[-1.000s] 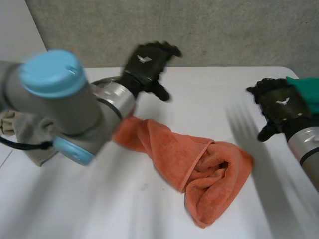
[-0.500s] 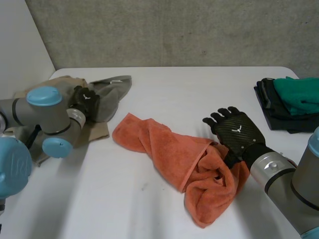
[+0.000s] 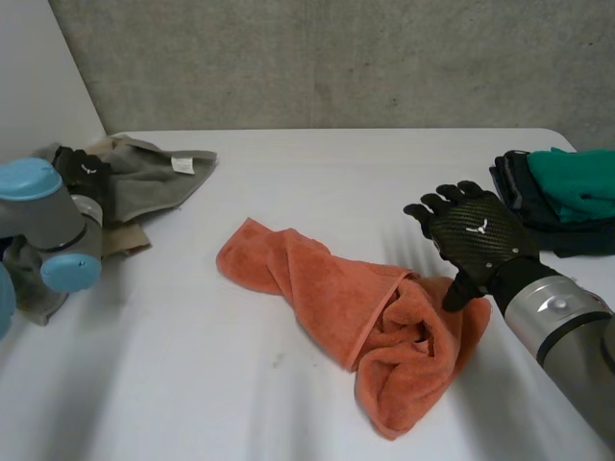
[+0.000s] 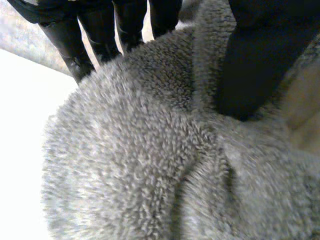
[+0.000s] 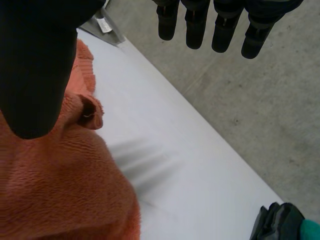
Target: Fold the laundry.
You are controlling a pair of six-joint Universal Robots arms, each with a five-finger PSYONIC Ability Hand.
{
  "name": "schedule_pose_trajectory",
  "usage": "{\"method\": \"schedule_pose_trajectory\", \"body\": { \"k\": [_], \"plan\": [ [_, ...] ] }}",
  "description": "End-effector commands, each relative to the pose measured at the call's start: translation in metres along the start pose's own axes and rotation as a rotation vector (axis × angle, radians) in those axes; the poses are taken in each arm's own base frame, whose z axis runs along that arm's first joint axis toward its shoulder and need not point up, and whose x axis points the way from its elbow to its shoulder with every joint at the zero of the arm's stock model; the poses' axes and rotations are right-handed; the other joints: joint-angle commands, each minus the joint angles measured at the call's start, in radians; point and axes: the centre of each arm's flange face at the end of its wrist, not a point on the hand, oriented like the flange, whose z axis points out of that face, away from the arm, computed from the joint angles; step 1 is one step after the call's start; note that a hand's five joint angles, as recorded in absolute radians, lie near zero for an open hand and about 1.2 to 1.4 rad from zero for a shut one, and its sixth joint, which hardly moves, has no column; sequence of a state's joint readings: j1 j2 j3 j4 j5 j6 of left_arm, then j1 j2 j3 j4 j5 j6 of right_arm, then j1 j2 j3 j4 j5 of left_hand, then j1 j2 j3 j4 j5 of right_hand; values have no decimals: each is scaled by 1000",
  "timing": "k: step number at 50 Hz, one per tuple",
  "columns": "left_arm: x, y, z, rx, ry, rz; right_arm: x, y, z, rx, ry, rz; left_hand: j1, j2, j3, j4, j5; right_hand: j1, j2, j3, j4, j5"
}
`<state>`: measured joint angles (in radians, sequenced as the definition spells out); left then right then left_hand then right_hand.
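Orange towel (image 3: 336, 298) is seen bunched beneath the right robot hand (image 3: 476, 240), spread and empty; a free corner is best pinched. Grey cloth (image 3: 154, 168) is gripped by the left robot hand (image 3: 82, 173).

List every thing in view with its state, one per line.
left robot hand, shut on the grey towel.
right robot hand, open, over the orange towel's bunched end.
grey towel, bunched between thumb and fingers.
orange towel, crumpled, not folded.
green and dark clothes, folded, stacked.
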<state>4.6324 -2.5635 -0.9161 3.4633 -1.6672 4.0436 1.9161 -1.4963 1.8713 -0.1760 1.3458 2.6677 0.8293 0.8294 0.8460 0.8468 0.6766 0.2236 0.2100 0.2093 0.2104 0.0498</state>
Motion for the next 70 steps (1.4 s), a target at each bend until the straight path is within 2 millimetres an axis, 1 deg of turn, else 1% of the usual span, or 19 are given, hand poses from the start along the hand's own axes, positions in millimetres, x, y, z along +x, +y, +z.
{"method": "schedule_pose_trajectory", "body": {
  "k": [1, 7, 8, 11, 17, 20, 24, 27, 31, 38, 42, 43, 46, 49, 53, 57, 59, 65, 70],
  "plan": [
    [-25, -57, -41, 86, 15, -16, 17, -9, -12, -120, -10, 41, -392, -392, -409, -410, -414, -49, -36, -35, -36, -50],
    [-32, -100, -88, 185, 96, -124, 38, -6, -18, -229, 5, 86, -487, -487, -503, -504, -508, -49, -36, -35, -36, -50],
    [-30, -109, -105, 198, 145, -161, 40, -6, -18, -235, 6, 89, -487, -487, -503, -504, -508, -49, -36, -35, -36, -50],
    [-26, -119, -133, 202, 225, -219, 47, -7, -18, -246, 18, 94, -487, -487, -503, -504, -508, -49, -36, -35, -36, -50],
    [19, -149, -223, 220, 521, -353, 64, -3, -17, -283, 48, 61, -487, -487, -503, -504, -508, -49, -36, -35, -36, -50],
    [38, -161, -256, 255, 617, -378, 59, 3, -18, -316, 11, 41, -492, -493, -509, -510, -514, -49, -36, -35, -36, -50],
    [55, -178, -280, 343, 706, -379, 51, 16, -16, -355, -28, 57, -589, -589, -606, -607, -611, -49, -36, -35, -36, -50],
    [69, -183, -284, 397, 766, -376, 42, 28, -16, -379, -44, 77, -589, -589, -606, -607, -611, -49, -36, -35, -36, -50],
    [106, -187, -285, 465, 900, -347, 36, 41, -14, -351, -7, 123, -589, -589, -606, -607, -611, -49, -36, -35, -36, -50],
    [136, -200, -285, 536, 968, -319, 7, 66, -14, -346, -41, 158, -531, -531, -547, -548, -553, -49, -36, -35, -36, -50],
    [147, -199, -280, 518, 989, -309, -11, 78, -10, -370, -95, 171, -206, -206, -223, -223, -228, -49, -36, -35, -36, -50],
    [150, -199, -277, 512, 990, -307, -12, 79, -8, -369, -97, 173, 80, 80, 63, 63, 58, -13, 1, 1, 0, -14],
    [151, -203, -271, 513, 976, -309, -12, 82, 1, -345, -87, 173, 566, 566, 549, 548, 544, 429, 443, 444, 443, 429],
    [143, -214, -261, 544, 930, -324, -2, 76, 17, -270, -45, 147, 567, 567, 550, 549, 545, 1170, 1183, 1184, 1183, 1169],
    [122, -233, -242, 573, 808, -353, 28, 55, 42, -135, 97, 91, 567, 567, 550, 549, 545, 1173, 1186, 1187, 1186, 1172],
    [57, -263, -225, 619, 606, -418, 57, 29, 57, -42, 223, 58, 567, 567, 550, 549, 545, 1173, 1186, 1187, 1186, 1172],
    [39, -268, -225, 632, 570, -427, 69, 13, 62, -2, 258, 44, 567, 567, 550, 549, 545, 1173, 1186, 1187, 1186, 1172],
    [-3, -264, -230, 627, 501, -432, 87, -18, 67, 47, 276, 19, 567, 567, 550, 549, 545, 1173, 1186, 1187, 1186, 1172],
    [-19, -242, -230, 561, 488, -423, 107, -44, 83, 102, 301, -1, 567, 567, 550, 549, 545, 1173, 1186, 1187, 1186, 1172]
  ]
}}
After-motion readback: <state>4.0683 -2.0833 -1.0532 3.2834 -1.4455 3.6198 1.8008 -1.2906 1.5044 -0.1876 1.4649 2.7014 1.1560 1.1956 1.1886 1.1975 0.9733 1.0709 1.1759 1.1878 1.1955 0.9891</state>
